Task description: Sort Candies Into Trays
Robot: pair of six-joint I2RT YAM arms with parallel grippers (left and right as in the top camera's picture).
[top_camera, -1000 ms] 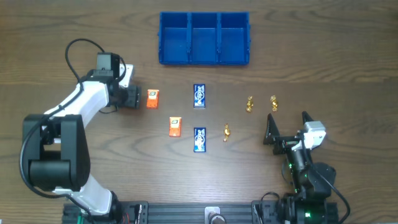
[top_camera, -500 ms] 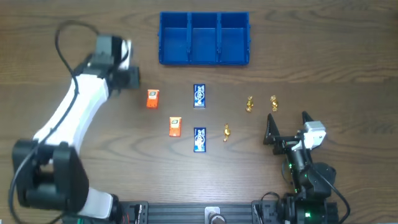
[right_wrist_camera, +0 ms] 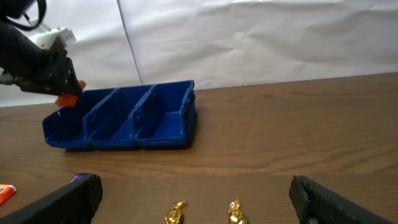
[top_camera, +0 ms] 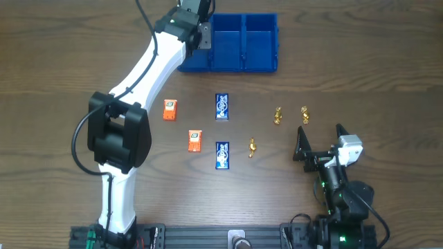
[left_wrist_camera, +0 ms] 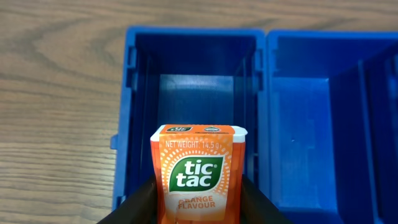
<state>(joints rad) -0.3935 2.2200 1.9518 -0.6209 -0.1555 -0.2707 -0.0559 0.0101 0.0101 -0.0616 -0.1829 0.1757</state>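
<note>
Tray (top_camera: 228, 67): three compartments side by side, on the desk (top_camera: 387, 69).
My left gripper (left_wrist_camera: 199, 202), with held mint box (left_wrist_camera: 199, 174): above the tray's left compartment.
Before the tray, on the desk: two loose mint boxes (top_camera: 170, 109) off its left end; two flat packets (top_camera: 221, 106) opposite its middle; three wrapped sweets (top_camera: 277, 115) towards its right end.
My right gripper (top_camera: 320, 142): farthest before the tray, to the right.

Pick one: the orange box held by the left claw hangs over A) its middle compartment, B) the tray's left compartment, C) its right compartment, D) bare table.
B: the left claw holds the orange box above the outermost compartment of the blue tray, at its left end.
</note>
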